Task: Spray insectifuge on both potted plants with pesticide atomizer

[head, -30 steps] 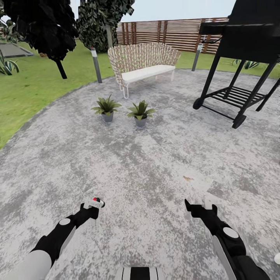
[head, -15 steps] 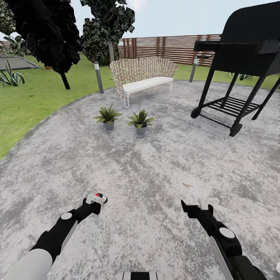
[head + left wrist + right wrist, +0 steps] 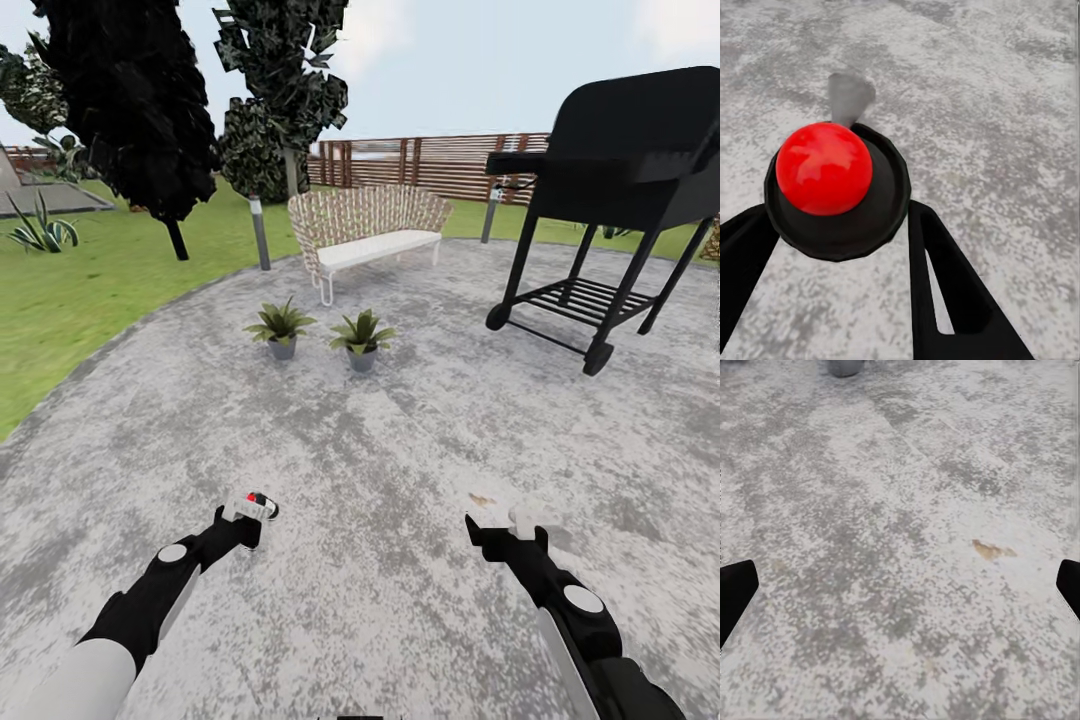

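In the head view my left gripper [image 3: 248,518] hangs low over the paving, shut on the pesticide atomizer [image 3: 256,503], whose red tip points up and forward. The left wrist view has the atomizer's red top [image 3: 823,168] and dark round body between my two black fingers [image 3: 949,289]. The two potted plants [image 3: 281,325] [image 3: 362,335] stand side by side on the paving well ahead of both arms, in front of the wicker bench. My right gripper [image 3: 508,525] is open and holds nothing; in the right wrist view its fingertips [image 3: 735,591] sit far apart at the picture's edges over bare paving.
A wicker bench [image 3: 365,228] stands behind the plants. A black grill [image 3: 610,180] on wheels is at the right. Grey bollard lamps [image 3: 260,232] [image 3: 488,214] mark the paving's edge. Lawn [image 3: 80,290], dark trees and a slat fence [image 3: 440,165] lie beyond.
The whole head picture has slid downward, showing more sky and treetops, so the camera has moved. Both arms keep nearly the same pose, and the left gripper still holds the atomizer.
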You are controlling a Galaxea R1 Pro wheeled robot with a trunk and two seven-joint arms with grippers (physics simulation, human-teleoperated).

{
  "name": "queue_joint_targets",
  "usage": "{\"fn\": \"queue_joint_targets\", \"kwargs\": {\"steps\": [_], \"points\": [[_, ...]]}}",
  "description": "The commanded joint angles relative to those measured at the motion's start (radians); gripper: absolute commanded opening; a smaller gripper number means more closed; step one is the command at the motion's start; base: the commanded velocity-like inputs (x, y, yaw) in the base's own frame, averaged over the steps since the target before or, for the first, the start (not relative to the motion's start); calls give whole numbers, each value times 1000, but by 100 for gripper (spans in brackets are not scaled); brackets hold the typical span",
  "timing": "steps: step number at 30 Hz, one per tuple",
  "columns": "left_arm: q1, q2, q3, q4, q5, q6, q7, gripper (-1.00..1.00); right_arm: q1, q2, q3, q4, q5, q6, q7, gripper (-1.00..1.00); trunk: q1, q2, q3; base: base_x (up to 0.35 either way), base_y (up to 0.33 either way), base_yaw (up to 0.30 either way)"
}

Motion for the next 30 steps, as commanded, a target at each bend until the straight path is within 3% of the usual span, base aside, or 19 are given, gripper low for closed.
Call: {"fn": "queue_joint_targets", "kwargs": {"steps": [1,13,30], "points": [[0,1,-2,-5,-6,-2,-1,-100,0,-1,1,-1,-10,4,-1,100,-1,0,5,0,0,0],[0,-1,-2,-15,-6,-2,-1,-100,-1,-1,1,-1,-9,4,-1,100,-6,3,68,0,0,0],[0,-3,-2,-15,-6,-1,-1,-100,0,-1,0,-1,-8,5,-1,100,-14,7,135,0,0,0]]}}
